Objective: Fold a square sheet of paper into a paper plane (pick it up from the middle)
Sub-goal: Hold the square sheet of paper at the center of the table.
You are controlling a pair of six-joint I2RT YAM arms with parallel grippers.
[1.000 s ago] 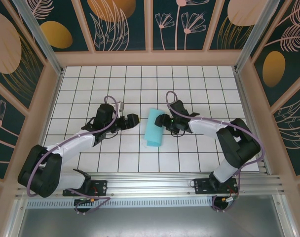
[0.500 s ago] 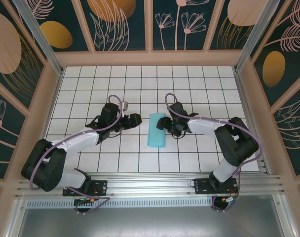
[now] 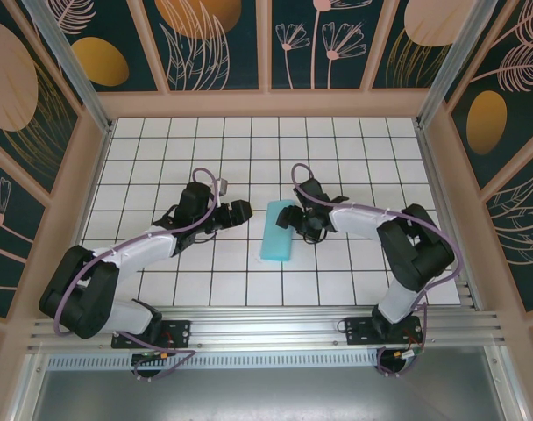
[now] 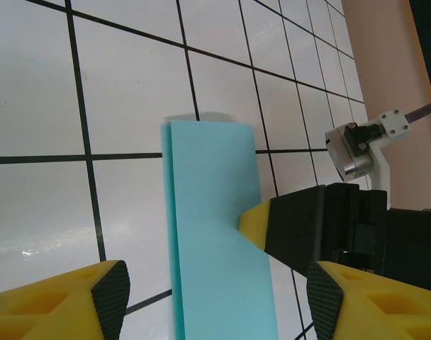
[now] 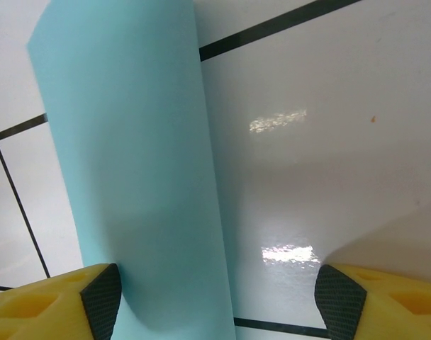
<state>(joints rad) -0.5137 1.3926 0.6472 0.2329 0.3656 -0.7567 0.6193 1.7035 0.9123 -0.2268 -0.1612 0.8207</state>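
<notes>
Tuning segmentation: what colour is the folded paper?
Plain light turquoise-blue paper; clearest in left wrist view.

The work area is a table (image 3: 354, 158) covered with glossy white square tiles, separated by thin dark lines (image 5: 272, 28). A pale beige wooden frame (image 3: 266, 103) runs around it. Behind the frame stand wall panels (image 3: 223, 44) in dark teal, painted with peach-coloured leaves and flowers and with an orange oval (image 3: 100, 61). Two slanted aluminium posts, one on the left (image 3: 65, 61) and one on the right (image 3: 459, 61), rise at the far corners. Along the near edge lie silver rails (image 3: 266, 320), and below them a grey metal sheet (image 3: 266, 395). In the right wrist view small bright reflections (image 5: 278, 120) lie on a tile
</notes>
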